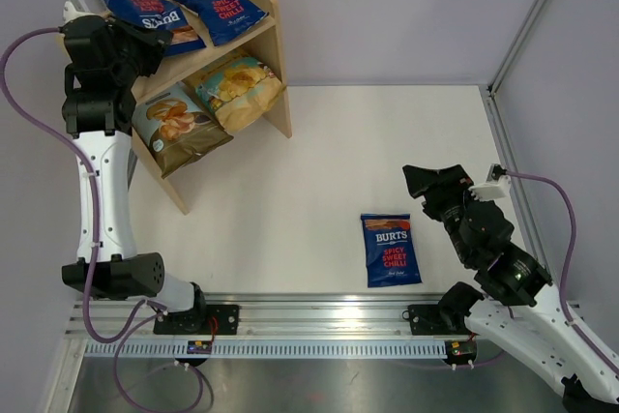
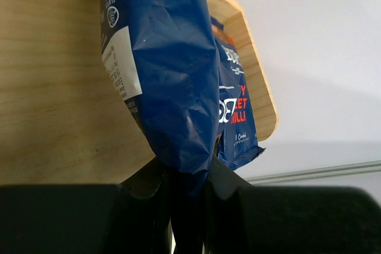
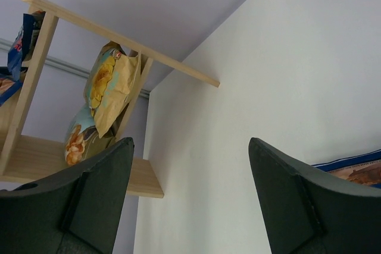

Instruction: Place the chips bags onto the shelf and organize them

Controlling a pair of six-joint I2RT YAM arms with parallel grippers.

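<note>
Bags, 5 total: 4 at shelf (image 1: 279,84), 1 out on surface (image 1: 319,171). My left pincer (image 2: 189,184) is clamped on the held Burts (image 2: 169,81) by one end, fingers narrow w/ the foil pinched between them. That bag is dark blue, glossy and creased, w/ a white label strip of small print down one side. In the top cam it's at the upper tier, left end, partly hidden by my arm; can't tell if it rests on the board. 2nd Burts (image 1: 224,7) lies just beside it on the same tier, face up, red "Spicy Sweet Chilli" lettering readable. The wrist cam shows it behind the held one, near the rounded end of the side panel.

Lower tier: Cassava bag (image 1: 179,128), pale blue-olive w/ a chip pic, on the left. Tan bag (image 1: 239,87), yellow-tan, touches it on the right. Both stick out past the shelf front.

3rd Burts (image 1: 391,250) lies flat, face up, on the surface, well apart from the shelf and near my right pincer (image 3: 190,197). That pincer is spread wide w/ nothing in it, pointed toward the shelf. A corner of the 3rd Burts shows at the edge of its cam.
</note>
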